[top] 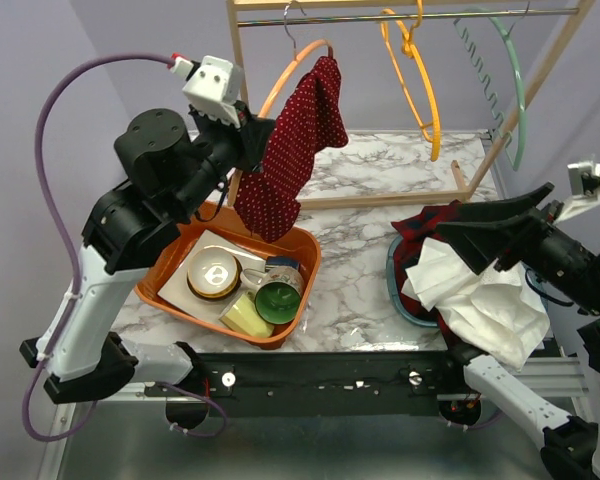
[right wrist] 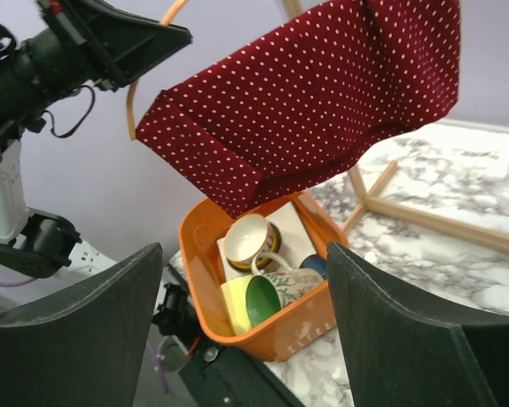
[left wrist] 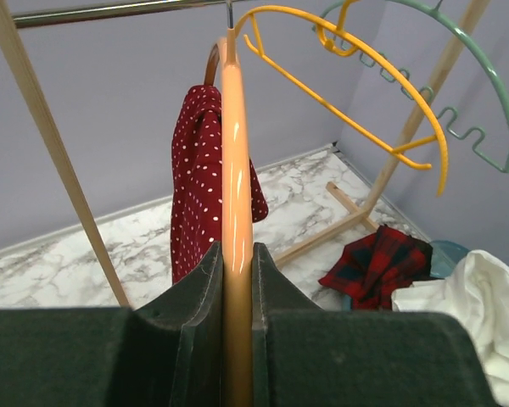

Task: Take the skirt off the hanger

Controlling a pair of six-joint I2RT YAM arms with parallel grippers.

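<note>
A dark red skirt with white dots [top: 292, 150] hangs draped over an orange hanger [top: 280, 85] on the rail of a wooden rack. It shows in the left wrist view [left wrist: 199, 178] and fills the top of the right wrist view [right wrist: 314, 93]. My left gripper [top: 252, 135] is shut on the lower left arm of the orange hanger [left wrist: 236, 212], just left of the skirt. My right gripper [top: 485, 235] is open and empty at the right, above a pile of clothes, pointing left toward the skirt.
An orange bin [top: 165, 290] with cups, a bowl and a sponge sits below the skirt. A yellow hanger [top: 425, 90] and a green hanger [top: 515, 80] hang on the rail. A teal basket [top: 398, 290] holds plaid [top: 420, 222] and white cloth [top: 480, 300].
</note>
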